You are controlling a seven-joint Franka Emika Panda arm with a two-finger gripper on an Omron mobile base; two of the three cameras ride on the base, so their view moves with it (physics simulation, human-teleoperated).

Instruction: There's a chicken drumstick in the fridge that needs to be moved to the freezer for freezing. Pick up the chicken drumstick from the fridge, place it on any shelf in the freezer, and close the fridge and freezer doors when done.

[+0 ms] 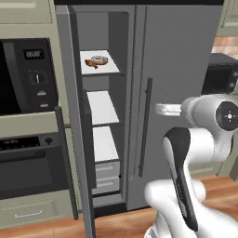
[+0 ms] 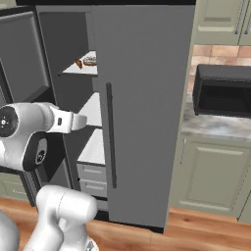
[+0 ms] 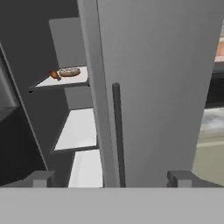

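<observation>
Two fingertips [image 3: 40,178] stand wide apart at the bottom of the hand view, so the gripper [image 3: 109,179] is released, holding and touching nothing, aimed at the shut fridge door [image 3: 162,87] and its bar handle [image 3: 118,131]. Left of that, the freezer [image 1: 100,107] stands open; its door [image 1: 74,116] shows edge-on in the left base view. Farther in, on the top white shelf [image 1: 109,69], the drumstick [image 1: 89,62] lies just beside a donut [image 1: 99,60]. Right base view adds a black microwave [image 2: 223,93] on the counter; left base view adds a wall oven [image 1: 25,79].
</observation>
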